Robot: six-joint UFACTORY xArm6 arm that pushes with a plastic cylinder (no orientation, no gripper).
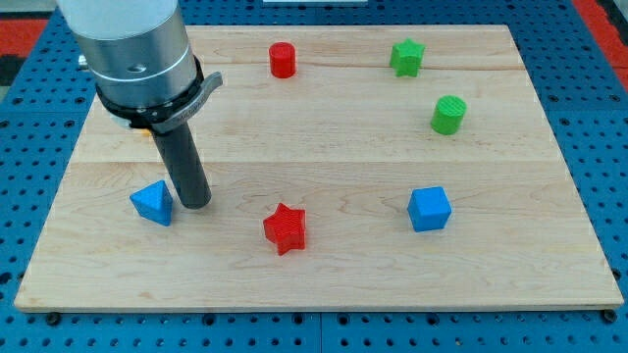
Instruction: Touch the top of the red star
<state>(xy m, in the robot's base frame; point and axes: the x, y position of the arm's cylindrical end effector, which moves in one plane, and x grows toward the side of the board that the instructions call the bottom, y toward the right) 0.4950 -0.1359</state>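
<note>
The red star (285, 228) lies on the wooden board (324, 284) a little left of centre, near the view's bottom. My tip (196, 205) rests on the board to the left of the star, about a block's width and a half away and slightly higher in the view. The tip is right beside the blue triangular block (152, 203), just to its right; I cannot tell whether they touch. The arm's grey body (132, 49) fills the view's top left.
A red cylinder (283, 60) stands near the top centre. A green star (406, 57) is at the top right, a green cylinder (448, 115) below it. A blue cube (429, 209) sits at the right of the red star.
</note>
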